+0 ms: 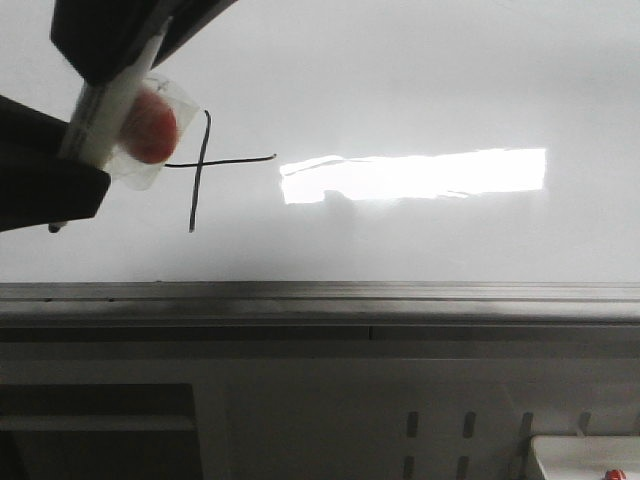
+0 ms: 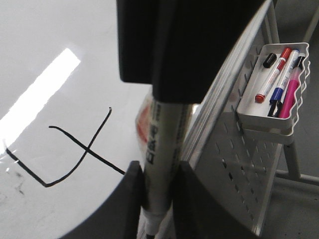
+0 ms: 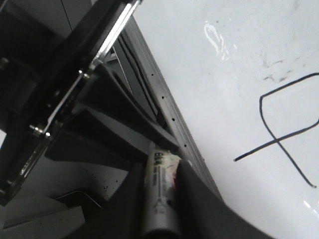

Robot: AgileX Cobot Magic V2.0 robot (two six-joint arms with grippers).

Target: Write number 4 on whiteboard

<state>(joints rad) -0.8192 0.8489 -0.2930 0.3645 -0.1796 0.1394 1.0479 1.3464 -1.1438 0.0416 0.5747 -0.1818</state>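
Note:
The whiteboard (image 1: pixel 400 80) fills the front view, with a grey rail (image 1: pixel 320 295) along its near edge. The number 4 (image 1: pixel 200 163) is drawn in thin black at the left; its angled stroke is hidden behind a white marker (image 1: pixel 105 110) wrapped in clear tape with a red patch. In the left wrist view my left gripper (image 2: pixel 158 169) is shut on the marker (image 2: pixel 162 139), beside the 4 (image 2: pixel 75 154). My right gripper (image 3: pixel 160 172) is shut on the same taped marker (image 3: pixel 159 199), beside the 4 (image 3: pixel 284 132).
A bright rectangular glare (image 1: pixel 415 175) lies right of the 4. A white tray (image 2: pixel 274 127) holding several markers hangs on a perforated grey panel (image 2: pixel 239 164) beside the board. Faint grey smudges (image 3: pixel 274 74) mark the board near the 4.

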